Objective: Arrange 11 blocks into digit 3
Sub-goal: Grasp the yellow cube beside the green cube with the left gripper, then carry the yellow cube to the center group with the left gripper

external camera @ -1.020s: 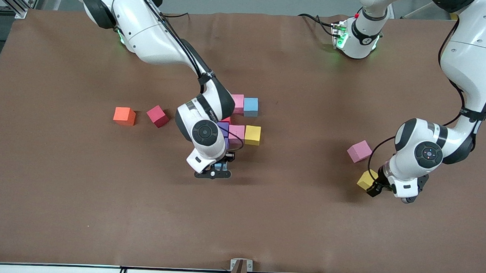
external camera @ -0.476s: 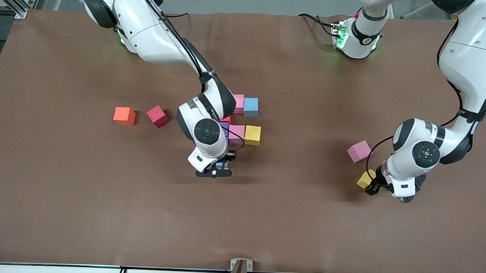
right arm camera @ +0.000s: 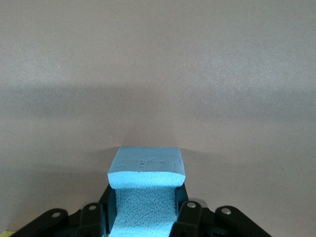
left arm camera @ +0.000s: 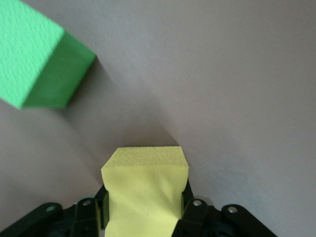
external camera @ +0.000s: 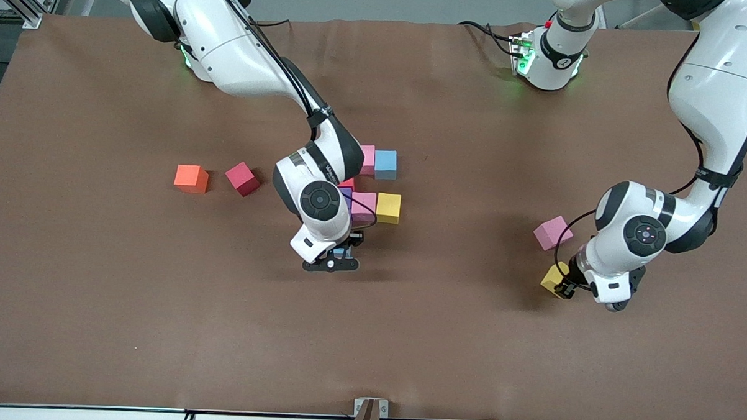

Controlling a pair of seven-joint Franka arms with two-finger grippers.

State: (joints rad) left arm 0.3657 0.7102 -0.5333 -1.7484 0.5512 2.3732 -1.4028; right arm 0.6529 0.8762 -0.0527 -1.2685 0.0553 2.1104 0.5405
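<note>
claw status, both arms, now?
Left claw: shut on the yellow cube.
Right claw: shut on the light blue cube.

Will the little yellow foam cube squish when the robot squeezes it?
Probably a bit: the yellow foam cube pinches in between the left gripper fingers. It likely won't slip, since its surface looks rough. Flat sides mean no rolling.

The brown counter [external camera: 96,324] carries an orange cube [external camera: 191,179], a red cube [external camera: 242,178], a clustered block group [external camera: 374,188], and a lone pink cube [external camera: 552,232]
</note>
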